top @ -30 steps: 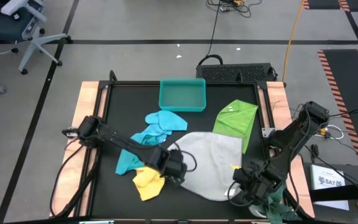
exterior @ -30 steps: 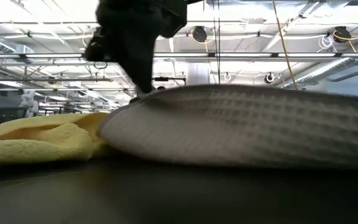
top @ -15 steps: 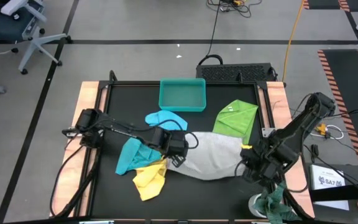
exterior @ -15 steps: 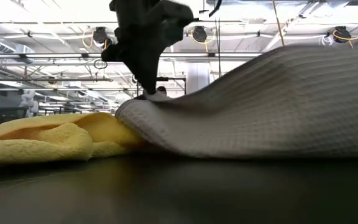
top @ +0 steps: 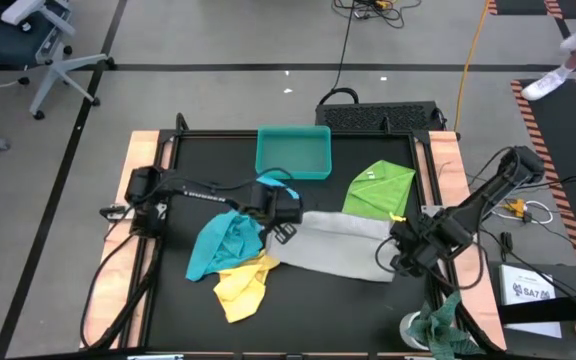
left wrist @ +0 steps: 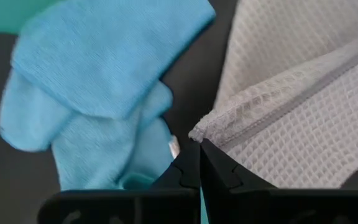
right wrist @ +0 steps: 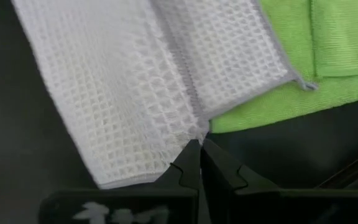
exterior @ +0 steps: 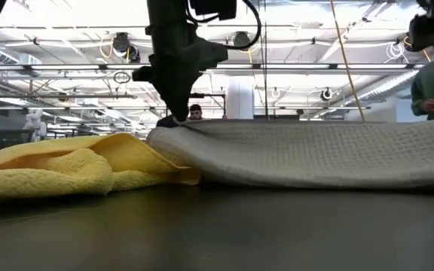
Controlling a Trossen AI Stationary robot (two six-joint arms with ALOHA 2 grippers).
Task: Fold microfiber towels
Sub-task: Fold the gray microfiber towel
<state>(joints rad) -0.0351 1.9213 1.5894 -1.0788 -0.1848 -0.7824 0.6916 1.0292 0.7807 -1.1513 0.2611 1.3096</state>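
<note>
A pale grey waffle towel [top: 343,248] lies folded over on the black table, between my two grippers. My left gripper [top: 286,222] is shut on its left corner, and my right gripper [top: 396,250] is shut on its right corner. A lime green towel [top: 380,190] lies just beyond it, with the grey towel's far right corner resting on it [right wrist: 272,56]. A light blue towel [top: 268,190], a turquoise towel [top: 220,245] and a yellow towel [top: 240,285] lie bunched at the left. My left gripper pinches the grey towel's hemmed left corner [left wrist: 205,129] between its two fingertips. In the low view the fingers come down from above [exterior: 173,113]. The corner sits slightly raised, and the rest of the towel lies on the table. My right gripper pinches the hemmed corner of the towel's upper layer [right wrist: 194,129] between its fingertips. That layer lies over the lower layer, whose own corner [right wrist: 291,78] reaches farther, onto the green towel.
A teal plastic tray [top: 293,152] stands at the table's far middle. A mottled green-and-white rag [top: 438,325] hangs at the near right corner. A person's foot [top: 548,85] shows on the floor at the far right.
Both grippers have moved from near the table's front edge toward its far edge, rising and then lowering, both still shut. They carried the grey towel's near edge up and over. The towel, spread wide before, now lies folded over into a narrower band.
</note>
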